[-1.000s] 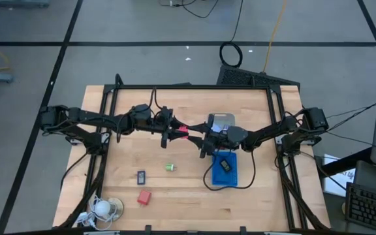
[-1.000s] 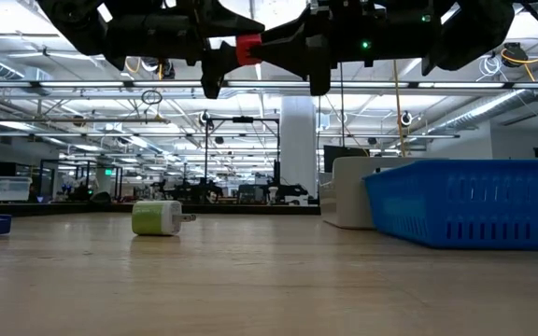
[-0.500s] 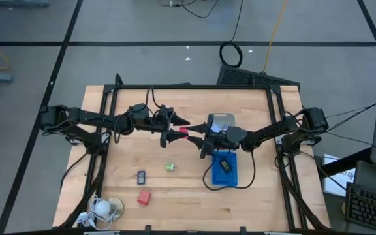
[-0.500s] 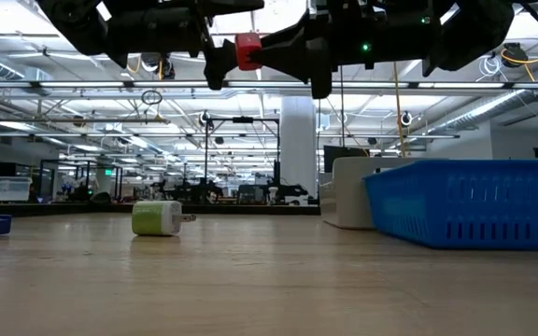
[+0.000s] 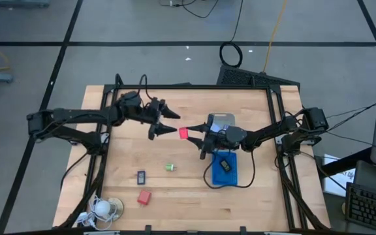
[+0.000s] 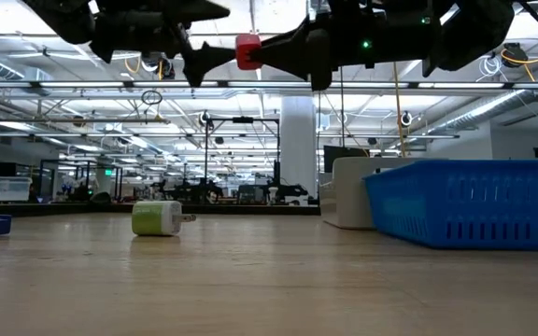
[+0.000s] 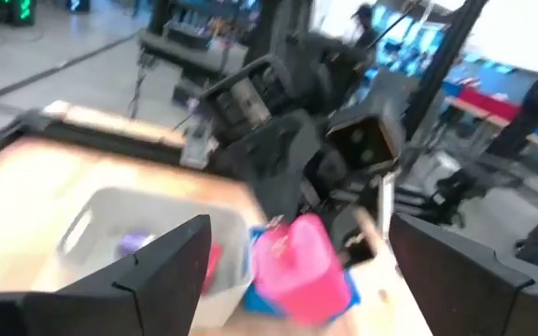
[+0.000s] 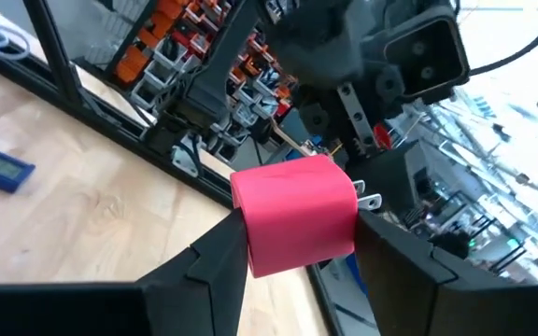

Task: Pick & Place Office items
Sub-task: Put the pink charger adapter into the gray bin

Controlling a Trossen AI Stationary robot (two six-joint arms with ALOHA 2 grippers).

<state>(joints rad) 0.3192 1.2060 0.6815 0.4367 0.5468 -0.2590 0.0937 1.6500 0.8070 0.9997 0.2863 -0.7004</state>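
A red block [image 5: 183, 132] with metal prongs [image 8: 367, 199] hangs high over the table's middle, with my right gripper [image 5: 188, 134] shut on it. My left gripper [image 5: 173, 123] stands open just left of the block, level with it, its fingers [image 7: 162, 271] apart and touching nothing. On the table lie a green bit [image 5: 170, 167], a dark blue-and-black piece [image 5: 141, 176] and a second red block [image 5: 143, 196]. The low view shows the held block [image 6: 247, 51] far above the tabletop and the green bit [image 6: 157, 217] on it. My right gripper pinches the red block by two opposite sides [image 8: 250, 233] between its two fingers [image 8: 208, 257]. The fingers reach in level from the table's right. The block is lifted clear, high above the table, and sticks out beyond the fingertips.
A blue tray [image 5: 214, 176] with a dark piece inside sits under my right arm, and a clear tray [image 5: 222, 117] lies just beyond it. A white coiled-cord thing [image 5: 103, 207] rests at the near left corner. Bare wood lies at the table's near middle.
My left gripper has opened and let go of the red block. It has drawn back toward the table's left and far edges and risen a little. The block stays in my right gripper, which has kept its place.
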